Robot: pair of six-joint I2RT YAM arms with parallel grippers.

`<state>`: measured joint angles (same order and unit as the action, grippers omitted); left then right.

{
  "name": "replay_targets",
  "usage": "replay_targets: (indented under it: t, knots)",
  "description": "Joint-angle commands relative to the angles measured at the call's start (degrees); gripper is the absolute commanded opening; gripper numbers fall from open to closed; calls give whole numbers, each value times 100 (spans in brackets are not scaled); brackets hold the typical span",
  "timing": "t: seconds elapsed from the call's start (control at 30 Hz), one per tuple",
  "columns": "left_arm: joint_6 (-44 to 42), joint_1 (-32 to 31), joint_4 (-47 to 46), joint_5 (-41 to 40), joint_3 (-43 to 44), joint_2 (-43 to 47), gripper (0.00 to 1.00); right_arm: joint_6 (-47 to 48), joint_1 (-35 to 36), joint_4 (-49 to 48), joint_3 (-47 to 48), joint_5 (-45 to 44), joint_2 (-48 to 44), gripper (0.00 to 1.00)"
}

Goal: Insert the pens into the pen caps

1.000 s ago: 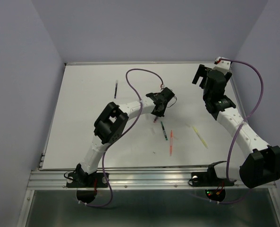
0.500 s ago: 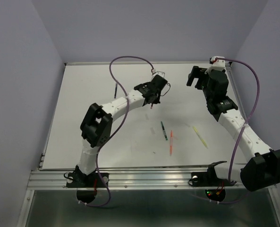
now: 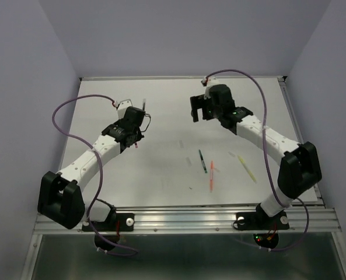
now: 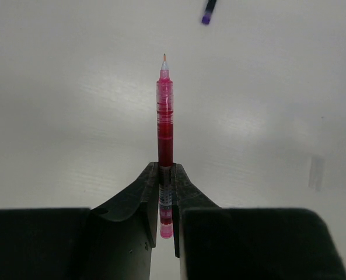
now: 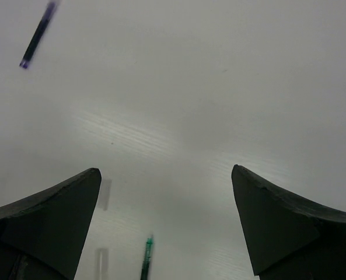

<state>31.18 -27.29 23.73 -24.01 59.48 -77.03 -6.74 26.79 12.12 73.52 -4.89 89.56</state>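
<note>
My left jaws are clenched on the red pen (image 4: pixel 165 116). They pinch its rear part so that its long axis runs straight out ahead of them, with the fine tip pointing away from my wrist over the white tabletop (image 3: pixel 161 116). A small patch of dark print sits on the barrel right where the jaws bite, too small to read. The pen is a slim round stick of see-through plastic, clear pink near the tip, deeper red along the middle and pale pink at the butt showing between the jaws. The jaws are matte black with flat inner faces. I cannot tell whether the tip touches the surface. My right jaws are released, spread wide with nothing between them, over the far middle of the tabletop, which is smooth with faint streaks of glare. The blue pen (image 5: pixel 37 35) lies on the far left part, dark and thin, its long axis running roughly from far to near in the top view. It shows slanted and blurred in the right wrist view. The green pen (image 3: pixel 202 161) lies right of the middle, also pointing roughly far to near. The orange pen (image 3: pixel 211 177) lies just beside it on the near right, almost parallel. The yellow pen (image 3: pixel 248 169) is further right and slants from far left to near right. A cap (image 5: pixel 105 194), a short pale tube that is almost see-through, lies near the green pen, and another shows faintly nearby.
</note>
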Motion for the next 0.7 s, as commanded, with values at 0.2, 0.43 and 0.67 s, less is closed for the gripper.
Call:
replay_targets:
  t: [0.2, 0.43, 0.67]
  knots:
    - [591, 22, 931, -236, -482, 1225, 0, -512, 1531, 730, 1067, -468, 1906, 100]
    - [407, 39, 959, -113, -455, 1472, 0, -881, 1716, 1134, 1727, -1751, 2768, 98]
    - [380, 31, 915, -43, -438, 1428, 0, -1180, 1768, 1222, 1561, -1569, 2900, 73]
